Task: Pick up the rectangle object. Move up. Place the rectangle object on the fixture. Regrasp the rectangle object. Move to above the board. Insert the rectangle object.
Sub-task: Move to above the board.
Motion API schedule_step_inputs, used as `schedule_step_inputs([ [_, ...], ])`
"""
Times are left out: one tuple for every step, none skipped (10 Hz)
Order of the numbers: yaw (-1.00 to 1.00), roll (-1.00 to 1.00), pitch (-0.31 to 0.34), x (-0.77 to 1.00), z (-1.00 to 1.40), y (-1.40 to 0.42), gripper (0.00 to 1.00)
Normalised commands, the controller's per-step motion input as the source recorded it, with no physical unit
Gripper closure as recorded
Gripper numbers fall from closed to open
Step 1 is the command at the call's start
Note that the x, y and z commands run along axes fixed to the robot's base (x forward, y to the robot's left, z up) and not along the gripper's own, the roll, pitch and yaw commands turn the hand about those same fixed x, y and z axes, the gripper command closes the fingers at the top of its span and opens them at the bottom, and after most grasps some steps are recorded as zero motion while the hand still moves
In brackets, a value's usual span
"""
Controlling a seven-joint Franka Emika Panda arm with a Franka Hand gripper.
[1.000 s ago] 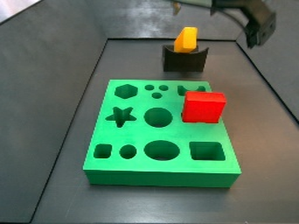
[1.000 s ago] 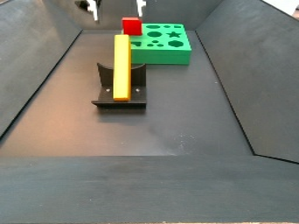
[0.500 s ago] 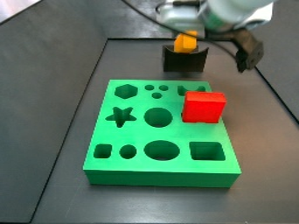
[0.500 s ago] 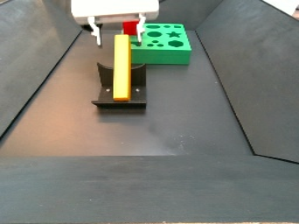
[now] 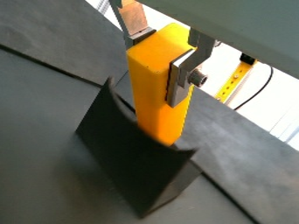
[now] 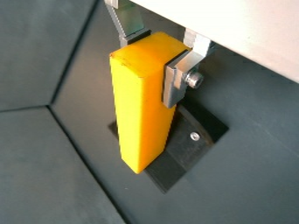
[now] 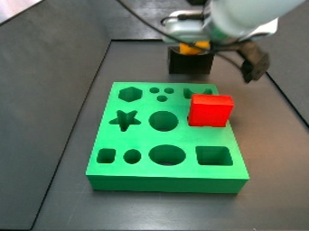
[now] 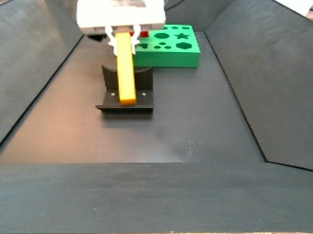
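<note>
Hand first: it sits at the upper end of the rectangle object, a silver plate flat against each long side, so it looks clamped on the block rather than merely straddling it — though whether the pads are truly pressing, the wrist views do not quite settle. In both wrist views the orange-yellow block leans with its lower end resting on the fixture, the dark bracket and base plate beneath it.

Nearest in a side view is bare table, then the fixture with the rectangle object running up its middle, the hand over the block's far end. Beyond it lies the board, well apart from the fixture. In a side view from the board's end, the board fills the foreground with a red cube standing on it, and the hand hides most of the block behind.

By my reading this is the regrasp, with the carry and the insertion both left to do.

What could go wrong — the grip is at one end of a long piece, so on lifting, the free end may swing or sag if the plates hold lightly, and the block would then reach the board crooked. A tilted block would catch on the rim of its hole rather than drop in. The red cube stands on the board too; a low carry could knock it.
</note>
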Motion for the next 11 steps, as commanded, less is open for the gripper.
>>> schedule_step_inputs([
  [0.00, -0.06, -0.165, 0.09, 1.00, -0.07, 1.00],
  [-0.05, -0.05, -0.131, 0.08, 1.00, -0.07, 1.00],
  [-0.09, -0.04, -0.093, 0.07, 1.00, -0.06, 1.00],
  [-0.11, -0.05, -0.051, 0.06, 1.00, -0.06, 1.00],
  [-0.12, -0.05, -0.010, 0.05, 1.00, -0.05, 1.00],
  [-0.11, -0.05, 0.042, 0.04, 1.00, -0.05, 1.00],
  [-0.09, -0.05, 0.079, 0.03, 1.00, -0.04, 1.00],
  [-0.06, -0.05, 0.107, 0.02, 1.00, -0.04, 1.00],
  [-0.03, -0.05, 0.121, 0.02, 1.00, -0.03, 1.00],
  [0.01, -0.05, 0.138, 0.01, 1.00, -0.03, 1.00],
  [0.02, -0.04, 0.145, 0.01, 0.99, -0.03, 1.00],
])
